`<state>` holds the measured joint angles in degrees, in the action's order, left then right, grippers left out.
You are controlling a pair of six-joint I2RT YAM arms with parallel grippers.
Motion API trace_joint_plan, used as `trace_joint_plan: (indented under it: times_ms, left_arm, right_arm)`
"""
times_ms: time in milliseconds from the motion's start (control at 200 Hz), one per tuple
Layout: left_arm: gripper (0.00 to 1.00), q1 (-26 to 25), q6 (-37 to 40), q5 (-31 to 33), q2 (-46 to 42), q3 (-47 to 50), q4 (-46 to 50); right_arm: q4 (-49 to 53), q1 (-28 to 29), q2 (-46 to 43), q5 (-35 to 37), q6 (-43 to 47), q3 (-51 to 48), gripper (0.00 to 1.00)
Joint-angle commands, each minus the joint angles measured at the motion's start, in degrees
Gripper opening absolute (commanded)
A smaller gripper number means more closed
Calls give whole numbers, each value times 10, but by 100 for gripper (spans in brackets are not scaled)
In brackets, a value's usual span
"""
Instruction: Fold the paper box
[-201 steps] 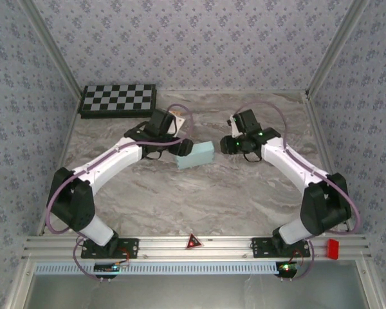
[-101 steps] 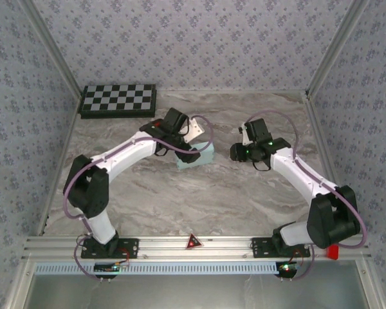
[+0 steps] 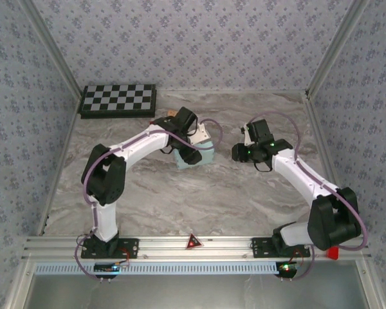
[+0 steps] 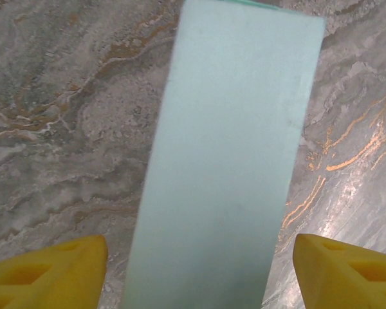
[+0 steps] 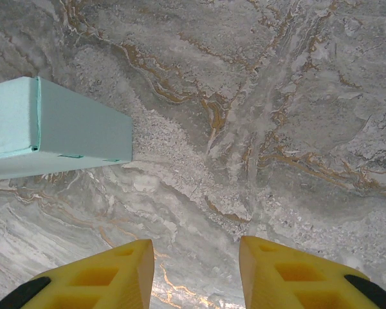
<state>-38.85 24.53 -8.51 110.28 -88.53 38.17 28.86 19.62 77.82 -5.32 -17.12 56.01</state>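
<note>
The closed, pale aqua paper box (image 5: 58,125) lies near the middle of the grey, brown-veined marble counter (image 5: 276,129). The right gripper (image 5: 196,250) hangs nearby, clear of it, its yellow fingers (image 5: 109,277) parted over bare marble.

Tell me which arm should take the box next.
Left. The left gripper hangs directly over the paper box, jaws open on either side of it; the right gripper faces the table beside the box's end.
</note>
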Motion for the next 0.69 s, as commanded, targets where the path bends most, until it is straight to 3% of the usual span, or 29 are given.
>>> trace_joint_plan:
  times_ms: [0,365,690]
  left_arm:
    - [73,-9,11,4,12,-20,30]
    - [55,-23,12,45,36,-28,41]
    - [46,-32,12,79,22,-23,29]
  right_arm:
    - [6,-5,-15,-2,-8,-9,41]
    - [6,-9,-15,0,-12,-14,41]
    - [5,-13,-16,-1,-13,-21,41]
